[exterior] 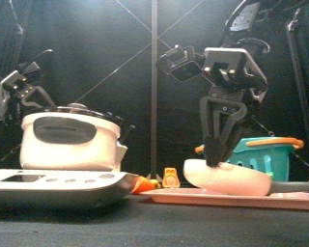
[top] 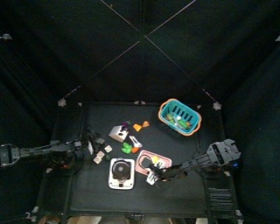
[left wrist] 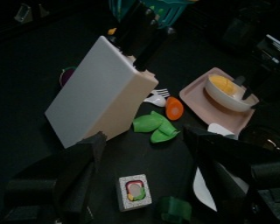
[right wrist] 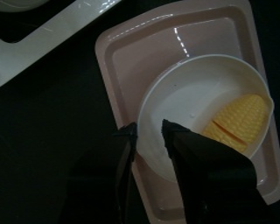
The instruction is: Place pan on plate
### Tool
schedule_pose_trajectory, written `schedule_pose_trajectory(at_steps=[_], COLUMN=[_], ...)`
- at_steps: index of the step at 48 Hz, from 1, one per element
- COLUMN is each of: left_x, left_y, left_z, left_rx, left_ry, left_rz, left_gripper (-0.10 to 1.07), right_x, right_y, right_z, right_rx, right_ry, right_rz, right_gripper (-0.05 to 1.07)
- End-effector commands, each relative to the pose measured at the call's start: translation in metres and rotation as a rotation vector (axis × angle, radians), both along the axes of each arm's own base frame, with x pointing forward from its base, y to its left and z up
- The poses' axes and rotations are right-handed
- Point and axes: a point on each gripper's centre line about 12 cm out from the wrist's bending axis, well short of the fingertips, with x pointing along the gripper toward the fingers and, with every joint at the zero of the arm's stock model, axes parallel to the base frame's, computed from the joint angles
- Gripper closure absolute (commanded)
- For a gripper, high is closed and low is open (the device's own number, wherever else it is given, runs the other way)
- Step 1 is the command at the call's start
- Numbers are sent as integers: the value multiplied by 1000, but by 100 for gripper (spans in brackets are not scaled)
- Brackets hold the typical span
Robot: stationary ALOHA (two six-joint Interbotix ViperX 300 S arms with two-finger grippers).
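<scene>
Black curtained table [top: 95, 114], flat pink squarish plate [right wrist: 136, 52] bearing white round pan [right wrist: 195, 83], right gripper part open at pan rim, left gripper [left wrist: 154, 166] spread, held apart.

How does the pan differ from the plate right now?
The pan is round, white and deep-walled; the plate is squarish, pink and flat. The pan holds something yellow; the plate holds only the pan. The right tool is part open at the pan's rim, and does not touch the plate. Both look glossy.
</scene>
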Motion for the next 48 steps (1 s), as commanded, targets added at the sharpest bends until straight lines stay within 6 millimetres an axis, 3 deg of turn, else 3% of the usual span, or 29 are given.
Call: schedule_pose_trajectory(at_steps=[1,17,48], left_x=[3,3,3], left_y=[2,2,2], left_z=[6,6,6], left_rx=[7,8,8], left_ry=[-19,-16,-18], left_rz=[4,2,3], left_gripper=[-6,-6,-6], right_x=[5,6,3], right_y=[-1,-1,-8], right_z=[23,23,34], right_rx=[22,21,-5], right_ry=[-61,-58,-48], right_rz=[-13,-16,-42], right_gripper=[30,17,17])
